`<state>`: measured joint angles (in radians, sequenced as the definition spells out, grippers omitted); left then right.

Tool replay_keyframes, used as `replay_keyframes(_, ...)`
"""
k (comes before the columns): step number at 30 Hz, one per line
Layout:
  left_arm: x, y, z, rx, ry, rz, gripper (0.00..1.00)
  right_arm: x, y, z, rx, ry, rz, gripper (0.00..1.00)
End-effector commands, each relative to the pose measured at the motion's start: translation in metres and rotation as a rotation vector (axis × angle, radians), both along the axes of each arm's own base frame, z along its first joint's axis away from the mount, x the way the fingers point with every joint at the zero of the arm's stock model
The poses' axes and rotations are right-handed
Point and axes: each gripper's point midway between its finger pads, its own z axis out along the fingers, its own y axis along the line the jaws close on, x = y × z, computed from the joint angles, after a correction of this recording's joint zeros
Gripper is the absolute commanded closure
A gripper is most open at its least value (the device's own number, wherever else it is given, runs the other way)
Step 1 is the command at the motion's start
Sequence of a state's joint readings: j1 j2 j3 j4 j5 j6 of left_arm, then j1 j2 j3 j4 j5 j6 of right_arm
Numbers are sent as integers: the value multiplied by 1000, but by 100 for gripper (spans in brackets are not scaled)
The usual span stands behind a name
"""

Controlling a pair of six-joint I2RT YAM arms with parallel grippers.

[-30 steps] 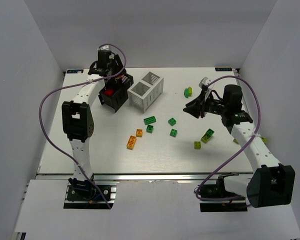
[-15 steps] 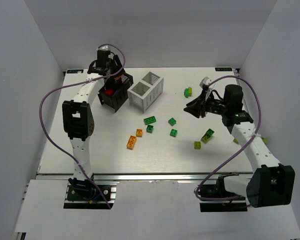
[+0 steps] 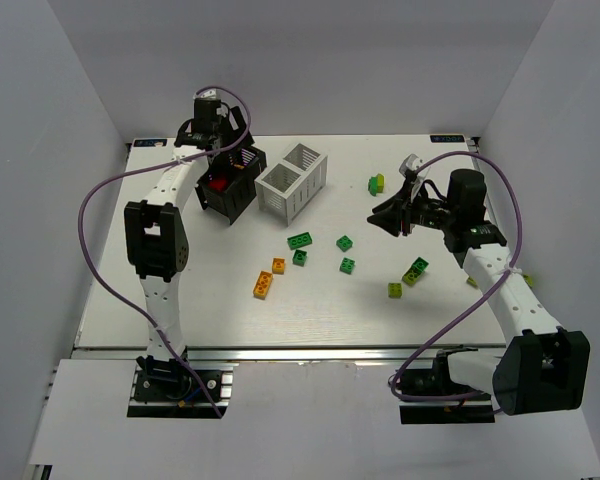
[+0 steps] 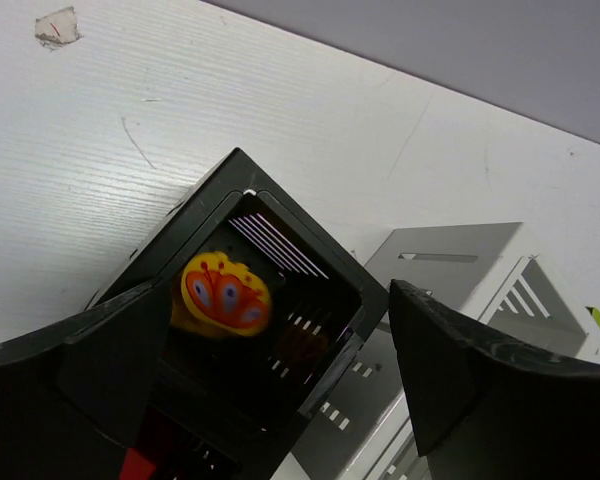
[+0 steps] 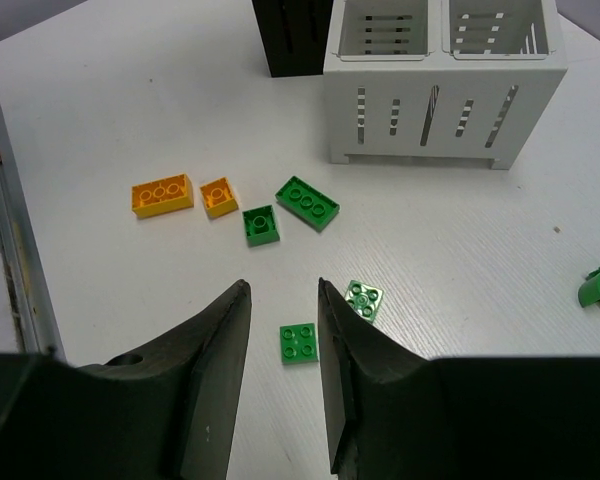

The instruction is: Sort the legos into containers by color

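Note:
My left gripper [image 3: 218, 150] hangs over the black container [image 3: 242, 200], jaws wide open [image 4: 280, 300]. An orange-yellow lego [image 4: 225, 292] shows blurred inside the far compartment of the black container [image 4: 310, 225], free of the fingers. A red lego [image 3: 218, 184] lies in the near compartment. The white container [image 3: 292, 180] stands beside it. My right gripper [image 3: 388, 218] hovers above the table, open and empty [image 5: 283, 285], over a green lego [image 5: 299, 343]. More green legos [image 3: 300, 240] and orange ones [image 3: 263, 284] lie mid-table.
Yellow-green bricks lie at the right: one pair [image 3: 415, 270], a single [image 3: 395, 290], and another [image 3: 377, 183] near the back. A brick [image 3: 472, 282] peeks out beside the right arm. White walls enclose the table on three sides.
My left gripper has opened wide above the black container, and the orange-yellow brick is now loose inside it. The right arm has not moved.

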<state>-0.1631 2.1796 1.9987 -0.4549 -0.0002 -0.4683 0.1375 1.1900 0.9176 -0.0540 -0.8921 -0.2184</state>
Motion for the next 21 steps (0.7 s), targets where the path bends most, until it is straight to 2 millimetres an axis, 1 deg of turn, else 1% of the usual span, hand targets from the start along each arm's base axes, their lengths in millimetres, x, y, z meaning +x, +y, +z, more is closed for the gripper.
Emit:
replay_keyframes(1,2,2,44,2,-83,-2,2,0,-1,6,1,-25,11,61)
replay_keyframes(4,1,2,61,-3,-118,0,2,-2,-1,7,-1,-29,14,61)
replay_keyframes(5,-2,2,73,-4,-141,-3,2,-2,-1,7,-3,-32,15,60)
replay_keyframes(8,-11,4,101,0,-204,-16,2,-3,-2,7,-18,-46,27,60)
replay_keyframes(9,-23,5,119,-5,-244,-17,2,-5,-1,7,-21,-52,40,60)
replay_keyframes(11,-37,10,130,-18,-277,-3,2,-9,0,3,-32,-42,63,58)
replay_keyframes(12,-50,14,106,-16,-230,15,2,-10,-1,2,-47,-64,79,56)
replay_keyframes(13,-65,19,137,-58,-302,50,2,-13,0,0,-47,-63,98,53)
replay_keyframes(14,-74,26,137,-72,-311,70,2,-15,0,-1,-52,-67,108,49)
replay_keyframes(15,-84,29,137,-90,-319,67,2,-18,0,-6,-58,-50,115,46)
replay_keyframes(16,-97,31,114,-106,-288,69,2,-19,0,-9,-69,-62,127,40)
replay_keyframes(17,-113,39,133,-119,-332,77,2,-18,-1,-10,-76,-65,126,26)
replay_keyframes(18,-125,33,130,-141,-323,36,2,-19,-2,-14,-83,-63,126,16)
replay_keyframes(19,-138,33,111,-138,-275,31,2,-18,-4,-18,-96,-53,114,11)
replay_keyframes(20,-148,33,107,-136,-261,24,3,-17,-6,-20,-111,-57,107,10)
replay_keyframes(21,-165,30,112,-146,-257,0,6,-16,-7,-23,-121,-54,99,11)
